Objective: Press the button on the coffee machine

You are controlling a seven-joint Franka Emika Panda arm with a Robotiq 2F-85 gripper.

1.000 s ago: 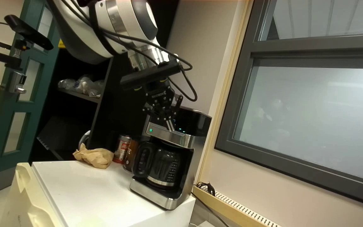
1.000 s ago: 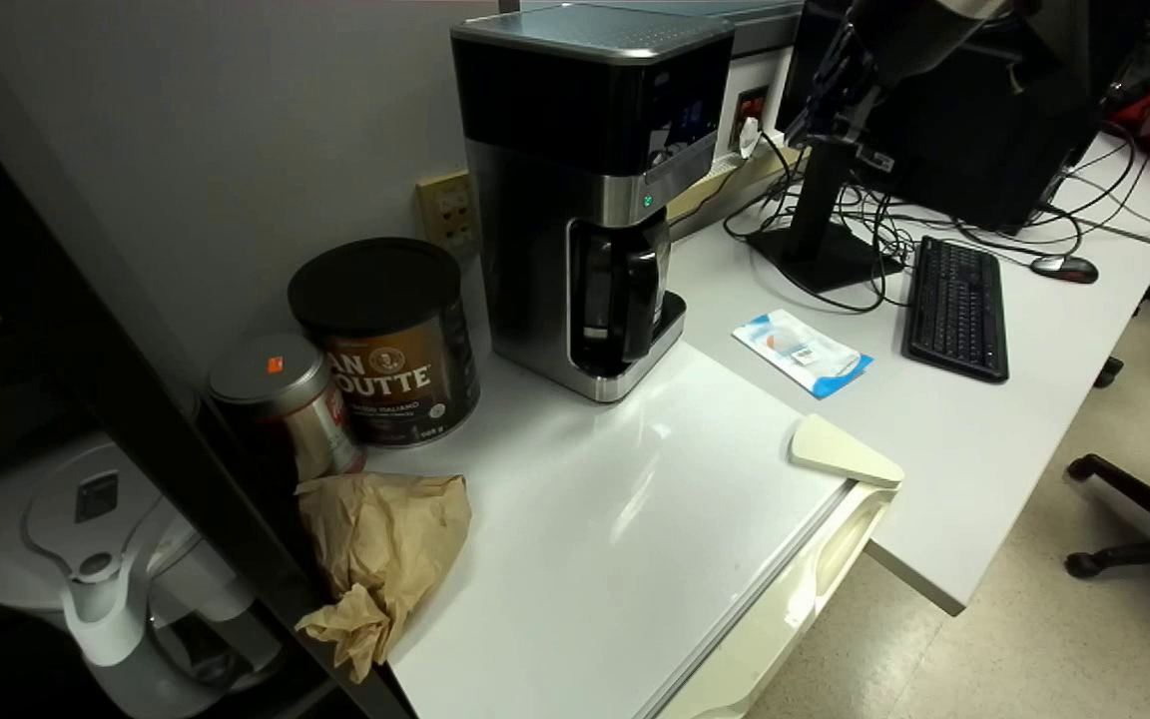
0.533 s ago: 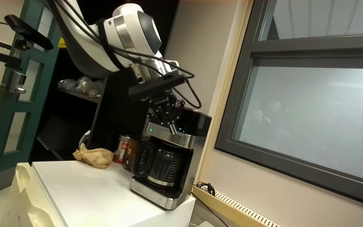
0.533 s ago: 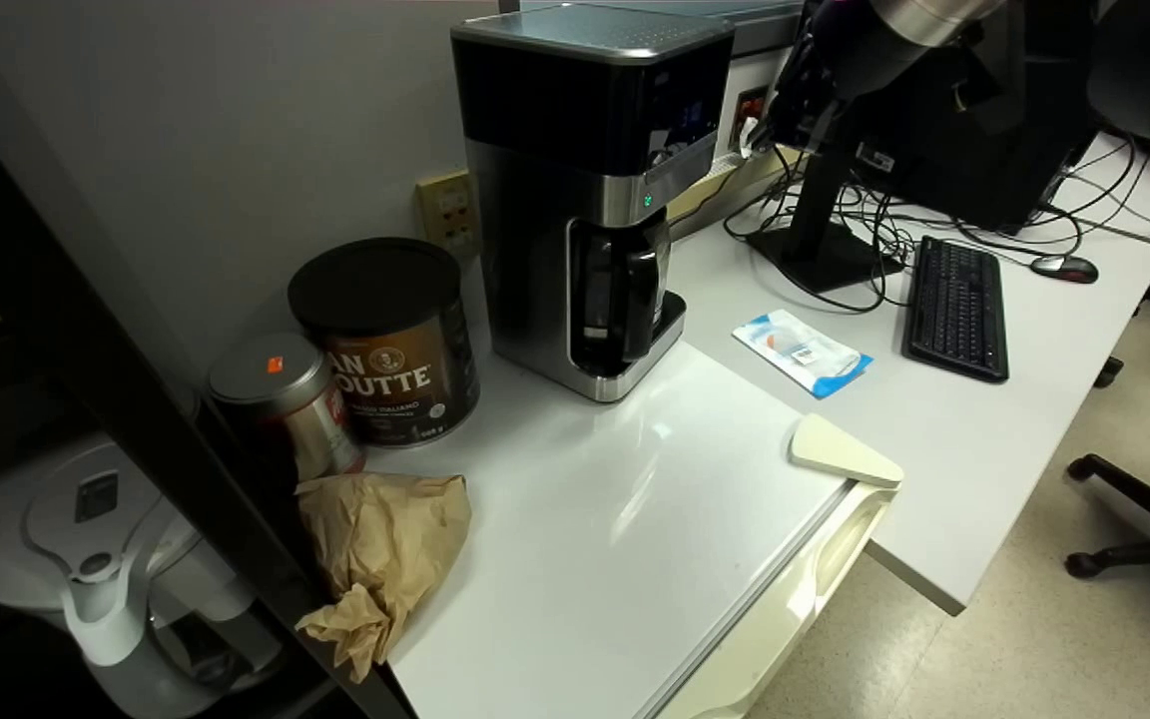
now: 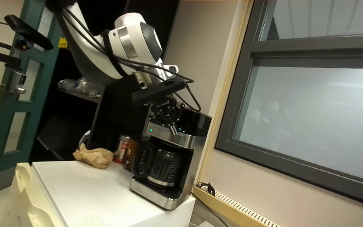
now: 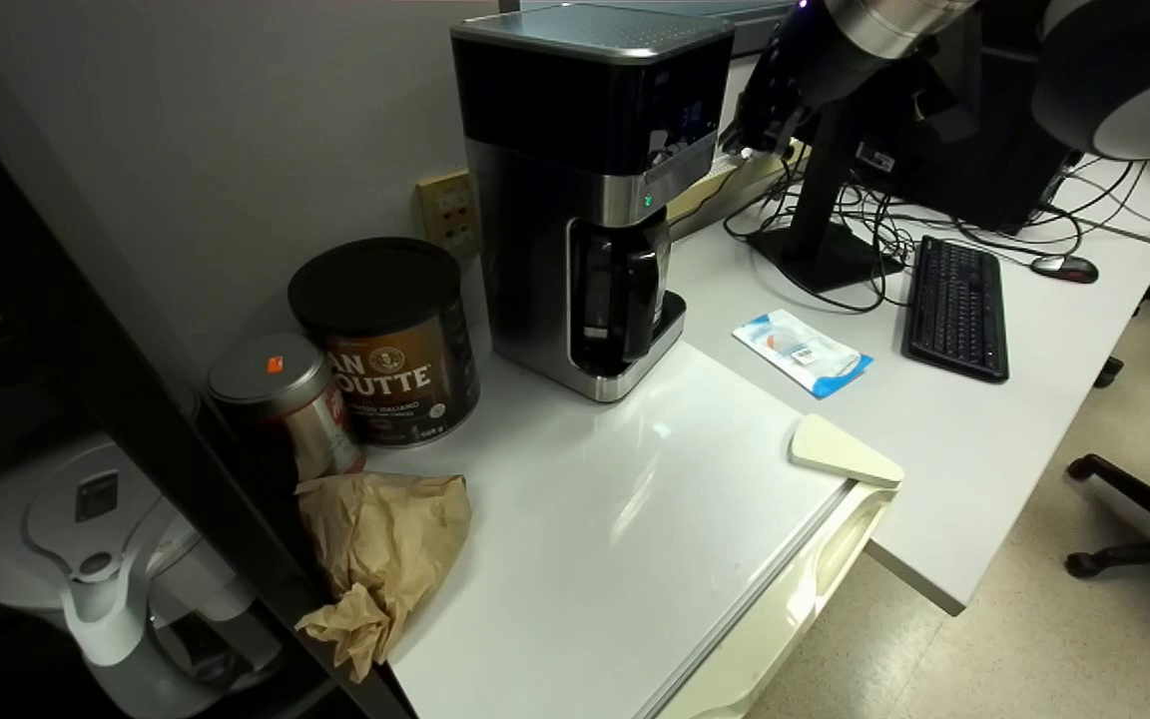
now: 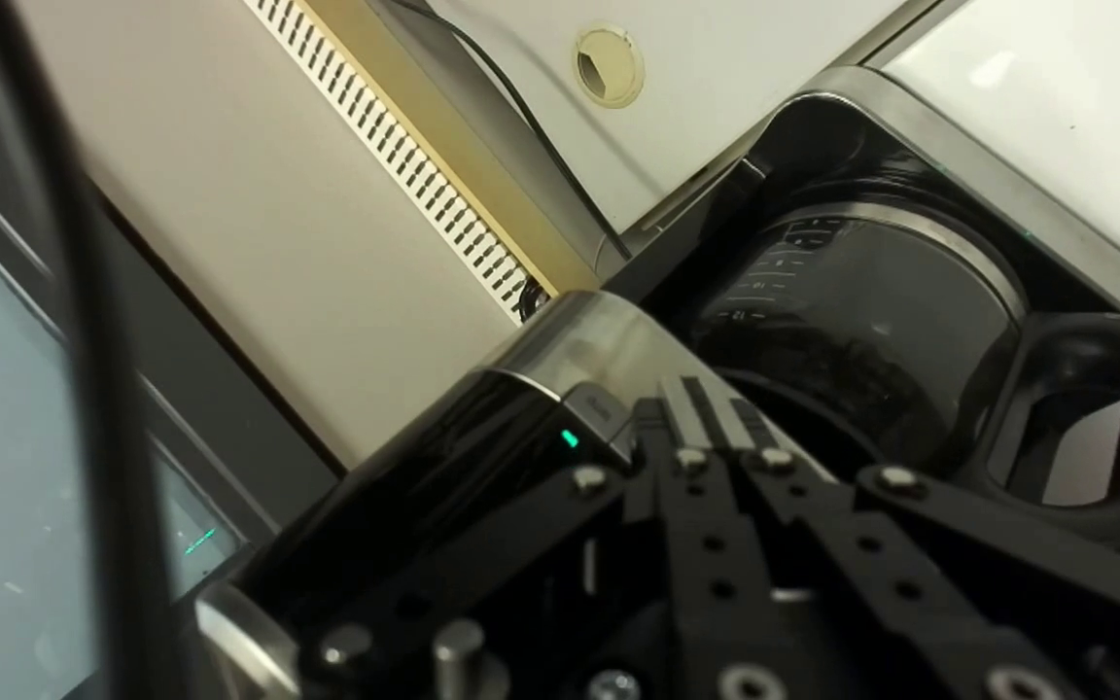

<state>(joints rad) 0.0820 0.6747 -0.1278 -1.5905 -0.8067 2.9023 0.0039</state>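
Note:
The black coffee machine (image 5: pixel 181 138) with its silver-trimmed panel stands on the white cabinet top, also in an exterior view (image 6: pixel 555 120) and in the wrist view (image 7: pixel 579 340). Its glass carafe (image 5: pixel 165 165) sits inside. A green-lit power button (image 5: pixel 150 130) shows at one end of the silver strip. A grey lettered button (image 7: pixel 599 413) shows in the wrist view beside the fingertips. My gripper (image 5: pixel 173 130) is shut and holds nothing, with its tips pointing down at the silver strip. It also shows in the wrist view (image 7: pixel 708 413). I cannot tell whether the tips touch the strip.
A brown coffee can (image 6: pixel 385 350), a small reddish can (image 6: pixel 286 404) and a crumpled paper bag (image 6: pixel 385 559) stand beside the machine. A desk holds a keyboard (image 6: pixel 954 310) and a packet (image 6: pixel 803 352). A wall and window (image 5: pixel 295 126) lie behind the machine.
My gripper has moved down and slightly sideways, closer to the machine's silver strip, with little tip movement in the last half second. The coffee machine has not moved.

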